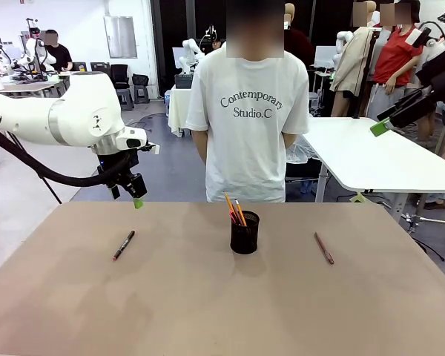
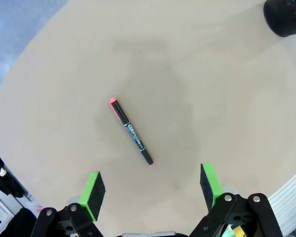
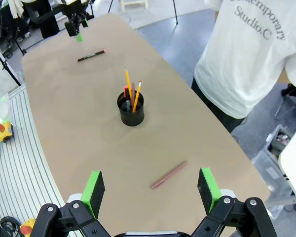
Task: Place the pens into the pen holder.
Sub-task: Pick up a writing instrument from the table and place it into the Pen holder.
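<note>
The black mesh pen holder stands mid-table with orange-yellow pencil-like pens upright in it. A black pen with red ends lies on the table to the left. A reddish-brown pen lies to the right. My left gripper hangs open above the table's far left edge; its wrist view has the black pen lying ahead of the open left gripper. High at the right, off the table, my right gripper looks down, open, on the reddish-brown pen and the holder.
A person in a white T-shirt stands at the table's far edge behind the holder, hands behind the back. A white table stands at the back right. The brown tabletop is bare near me.
</note>
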Controlling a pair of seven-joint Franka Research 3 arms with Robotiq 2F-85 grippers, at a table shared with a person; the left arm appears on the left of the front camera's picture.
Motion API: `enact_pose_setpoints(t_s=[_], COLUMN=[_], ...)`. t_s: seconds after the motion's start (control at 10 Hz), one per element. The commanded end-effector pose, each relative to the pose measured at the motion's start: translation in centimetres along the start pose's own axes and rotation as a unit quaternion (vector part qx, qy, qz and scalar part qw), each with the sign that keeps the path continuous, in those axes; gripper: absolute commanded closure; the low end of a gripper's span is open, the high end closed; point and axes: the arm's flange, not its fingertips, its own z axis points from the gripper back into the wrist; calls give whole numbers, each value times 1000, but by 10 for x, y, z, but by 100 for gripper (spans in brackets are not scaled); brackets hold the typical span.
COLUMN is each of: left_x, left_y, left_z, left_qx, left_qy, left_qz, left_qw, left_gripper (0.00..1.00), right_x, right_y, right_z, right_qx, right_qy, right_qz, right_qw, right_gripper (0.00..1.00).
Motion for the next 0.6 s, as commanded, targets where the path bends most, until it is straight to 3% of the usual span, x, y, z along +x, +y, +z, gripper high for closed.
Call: enact_pose_setpoints(t_s=[0.0,0.2,0.5], left_x=[6,5,-9], left_y=[1,4,4], left_z=[-22,-66,-88], left_qx=[56,123,137], left_qy=[47,77,64], left_qz=[56,127,169], left_qw=[996,981,974], left_gripper=[0,0,0], right_x=[1,1,1], right_y=[0,0,0], right_z=[1,1,1], right_qx=[2,2,2], right_qy=[-4,-4,-4], right_qz=[1,1,1], right_qw=[1000,1000,1000], right_gripper=[0,0,0])
